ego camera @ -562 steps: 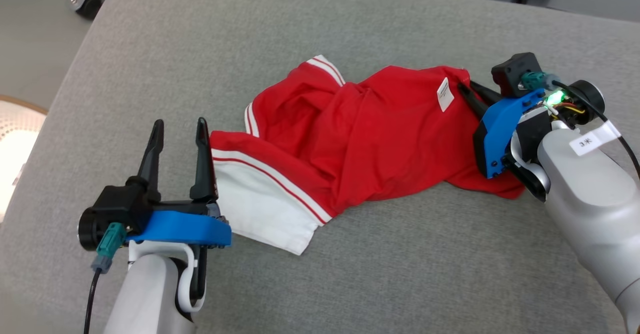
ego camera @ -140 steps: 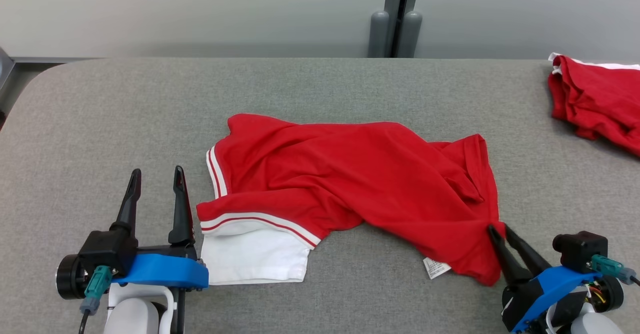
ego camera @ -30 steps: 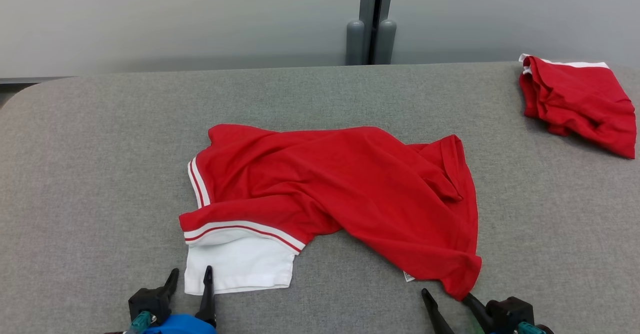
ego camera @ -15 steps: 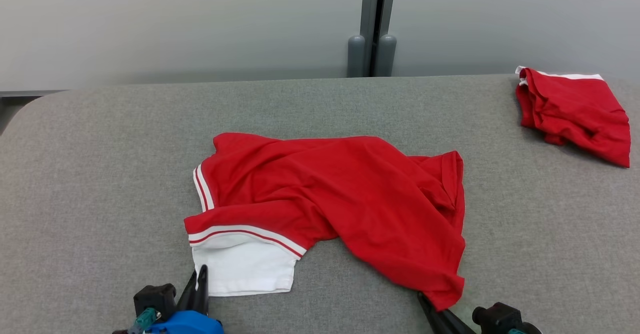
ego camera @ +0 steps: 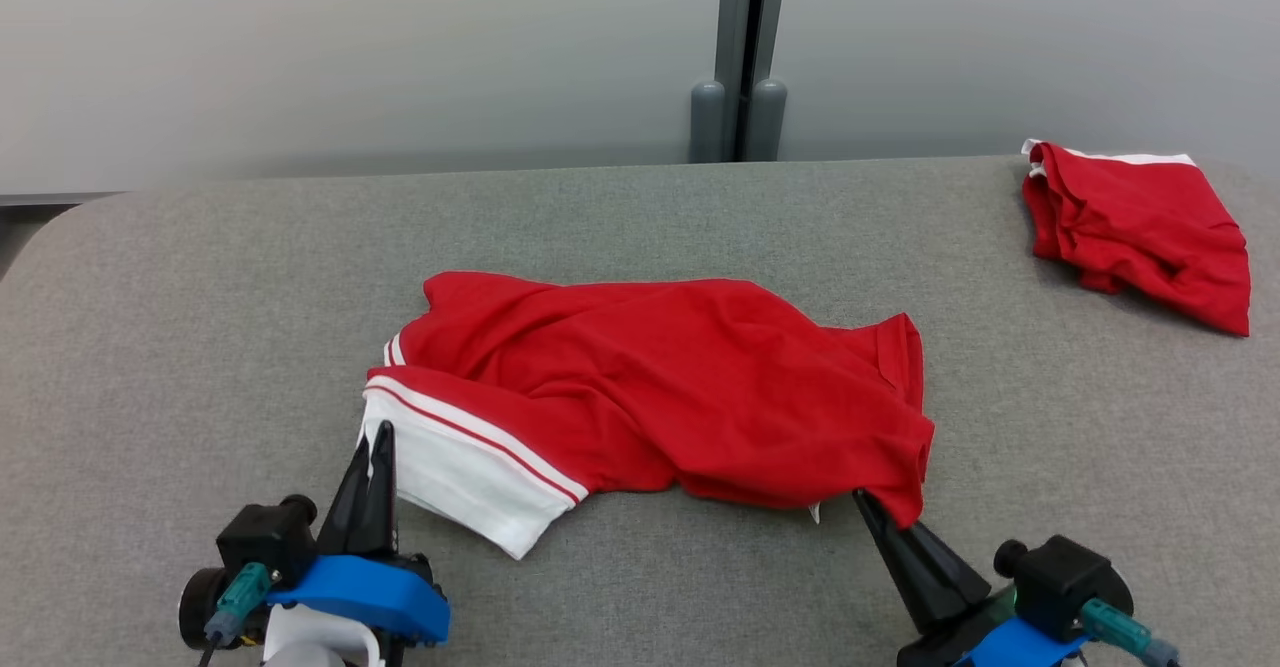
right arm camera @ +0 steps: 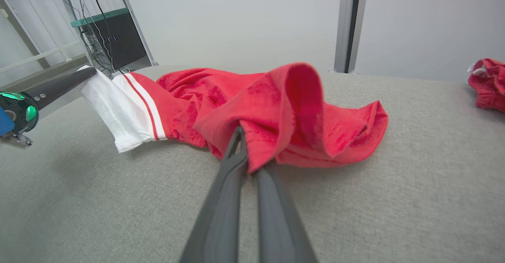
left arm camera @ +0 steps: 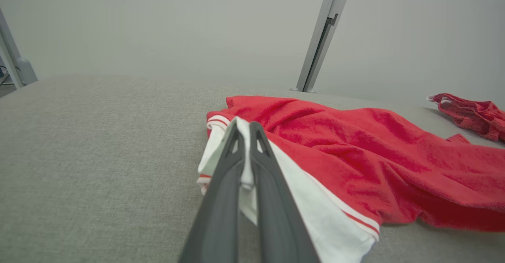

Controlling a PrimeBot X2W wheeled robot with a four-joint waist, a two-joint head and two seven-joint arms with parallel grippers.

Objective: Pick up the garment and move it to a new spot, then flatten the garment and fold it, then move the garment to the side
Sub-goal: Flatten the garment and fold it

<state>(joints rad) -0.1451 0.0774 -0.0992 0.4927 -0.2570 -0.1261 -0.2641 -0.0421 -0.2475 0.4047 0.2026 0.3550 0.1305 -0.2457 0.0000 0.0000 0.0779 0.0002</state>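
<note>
Red garment (ego camera: 680, 387) lies crumpled at the middle of the grey padded surface (ego camera: 200, 297), long axis running left to right, many folds along its length. Its left end carries a white panel (ego camera: 460, 467) edged with thin red and white stripes. The rest is plain red.

Left gripper (ego camera: 375, 442) is at the near-left corner of the cloth. Fingers are pressed together with the edge of the white panel pinched between them. In the left wrist view, white fabric shows in the narrow slit between the two fingers. That corner is raised a little off the surface.

Right gripper (ego camera: 868, 505) is at the near-right corner, closed on the red hem. In the right wrist view, red cloth is nipped at the fingertips and rises above them in a loose arch, lifted clear of the surface there.

Both grippers sit at the garment's near edge, well apart from each other.

Second red garment (ego camera: 1140, 232), bunched with a white edge, sits at the far right of the surface, well apart from the first.

Grey post (ego camera: 740, 47) stands upright behind the far edge.
</note>
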